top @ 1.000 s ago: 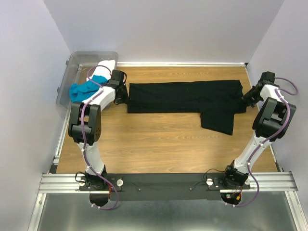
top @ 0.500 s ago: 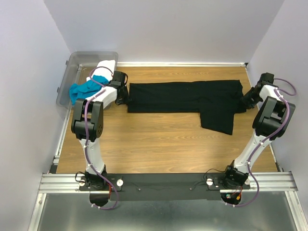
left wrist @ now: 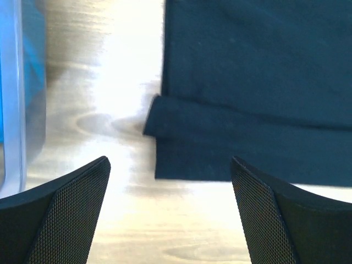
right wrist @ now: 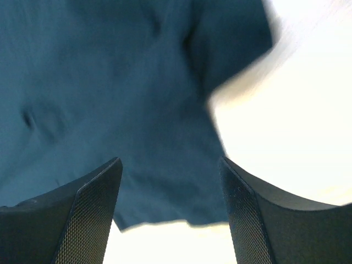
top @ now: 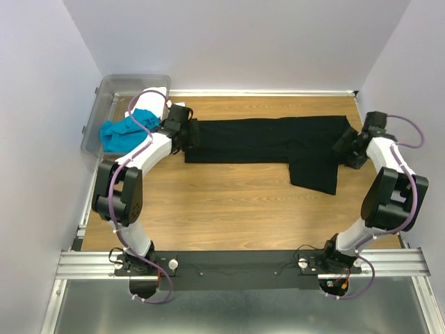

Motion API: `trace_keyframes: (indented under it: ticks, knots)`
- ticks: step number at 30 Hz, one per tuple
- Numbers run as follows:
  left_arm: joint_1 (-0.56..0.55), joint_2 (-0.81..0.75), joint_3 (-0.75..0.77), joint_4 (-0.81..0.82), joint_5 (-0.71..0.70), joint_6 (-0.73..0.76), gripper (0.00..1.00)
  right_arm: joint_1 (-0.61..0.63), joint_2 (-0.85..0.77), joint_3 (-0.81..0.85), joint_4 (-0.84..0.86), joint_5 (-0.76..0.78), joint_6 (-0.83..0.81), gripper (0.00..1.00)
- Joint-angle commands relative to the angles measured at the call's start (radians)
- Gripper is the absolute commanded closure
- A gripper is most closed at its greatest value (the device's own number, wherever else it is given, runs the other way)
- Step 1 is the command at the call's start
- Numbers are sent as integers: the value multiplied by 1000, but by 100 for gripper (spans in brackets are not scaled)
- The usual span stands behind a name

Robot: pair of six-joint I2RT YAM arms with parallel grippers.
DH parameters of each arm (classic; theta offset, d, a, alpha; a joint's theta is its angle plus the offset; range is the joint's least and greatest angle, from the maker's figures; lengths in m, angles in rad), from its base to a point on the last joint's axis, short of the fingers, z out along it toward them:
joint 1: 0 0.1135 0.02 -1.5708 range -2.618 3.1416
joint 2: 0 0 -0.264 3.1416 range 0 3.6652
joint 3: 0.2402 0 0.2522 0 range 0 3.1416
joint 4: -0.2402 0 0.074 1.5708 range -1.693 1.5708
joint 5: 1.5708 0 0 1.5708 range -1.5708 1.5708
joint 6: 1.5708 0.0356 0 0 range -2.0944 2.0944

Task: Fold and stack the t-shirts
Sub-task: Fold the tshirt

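Observation:
The black t-shirt point(top: 271, 139) lies flat on the table as a long band, with one flap hanging toward me at its right end. My left gripper point(top: 191, 133) hovers open over its left end; in the left wrist view the shirt's folded corner point(left wrist: 187, 148) lies just ahead of the empty left gripper point(left wrist: 169, 165). My right gripper point(top: 345, 149) is open at the right end, and the right wrist view shows the black t-shirt point(right wrist: 110, 82) below the empty right gripper point(right wrist: 170, 165). A turquoise t-shirt point(top: 122, 131) and a white one point(top: 154, 94) lie in the bin.
The clear plastic bin point(top: 104, 90) stands at the back left corner, just left of my left arm; its wall point(left wrist: 11, 82) shows at the left wrist view's edge. Walls close the table on the left, back and right. Bare wood point(top: 229, 202) lies between the shirt and the arm bases.
Both grippers have gone from shut to open at the shirt's ends. The left one has risen over the left end, and the right one has moved slightly inward. The shirt lies as before.

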Motion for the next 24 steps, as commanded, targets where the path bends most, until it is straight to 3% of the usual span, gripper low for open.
trace_keyframes:
  ticks: [1,9,16,24]
  knots:
    - [-29,-107,-109,41,-80,-3,3,79,-63,-137,-57,73,-10,22]
    - [-66,-306,-295,189,-130,8,3,131,-166,-350,-65,185,30,26]
    - [-69,-415,-382,305,-100,39,4,131,-212,-364,-65,272,39,28]
    - [-69,-432,-483,388,-118,48,5,131,-134,-370,6,249,48,42]
